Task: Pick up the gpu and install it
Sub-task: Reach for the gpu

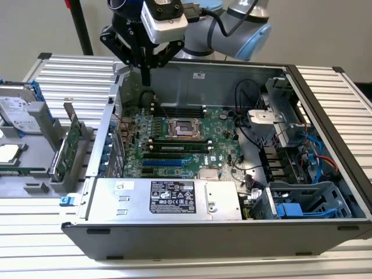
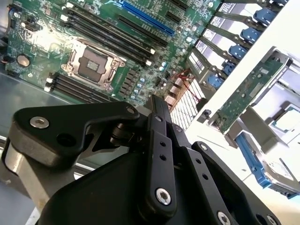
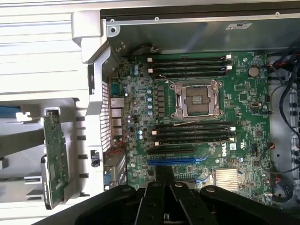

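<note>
On the ribbed counter (image 1: 75,72) the gpu (image 1: 68,145) stands on edge in a gray rack (image 1: 35,174) beside the open case (image 1: 232,78). The closed, empty end effector (image 1: 144,75) hangs above the case corner. The gpu is to the exterior view's left of it, lengthwise along the case wall.

Matt black hand (image 1: 145,77); dull grey sheet-metal case (image 1: 232,239).

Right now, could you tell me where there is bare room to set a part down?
Free: the ribbed table between the case and the exterior view's bottom edge, and the ribbed patch above the tray there. Crowded: the tray around the gpu, and the cabled drive bay.
</note>
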`<action>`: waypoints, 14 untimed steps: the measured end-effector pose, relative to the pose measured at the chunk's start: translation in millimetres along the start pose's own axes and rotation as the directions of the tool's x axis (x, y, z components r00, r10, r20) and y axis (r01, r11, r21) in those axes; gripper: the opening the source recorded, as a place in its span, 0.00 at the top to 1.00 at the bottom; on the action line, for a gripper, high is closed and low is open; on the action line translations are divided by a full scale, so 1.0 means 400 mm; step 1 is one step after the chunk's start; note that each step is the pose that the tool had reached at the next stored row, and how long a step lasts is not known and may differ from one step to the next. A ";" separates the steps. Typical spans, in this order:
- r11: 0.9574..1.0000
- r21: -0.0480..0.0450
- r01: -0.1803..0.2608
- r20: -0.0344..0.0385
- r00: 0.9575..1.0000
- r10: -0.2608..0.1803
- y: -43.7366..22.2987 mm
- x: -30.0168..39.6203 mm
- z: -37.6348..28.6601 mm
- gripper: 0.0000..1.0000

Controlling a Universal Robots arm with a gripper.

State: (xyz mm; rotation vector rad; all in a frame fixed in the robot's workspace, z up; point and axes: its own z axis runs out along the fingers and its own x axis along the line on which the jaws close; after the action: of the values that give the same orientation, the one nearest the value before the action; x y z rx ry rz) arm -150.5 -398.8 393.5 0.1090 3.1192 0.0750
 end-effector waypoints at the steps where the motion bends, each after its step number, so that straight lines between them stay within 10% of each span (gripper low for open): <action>1: 1.000 0.000 0.000 0.000 1.000 0.000 0.000 0.003 0.000 1.00; 14: 1.000 0.000 0.001 0.000 1.000 -0.001 -0.003 0.038 -0.001 1.00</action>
State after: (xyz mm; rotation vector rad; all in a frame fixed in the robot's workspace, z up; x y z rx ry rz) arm -165.6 -398.8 393.4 0.1076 3.1193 0.0751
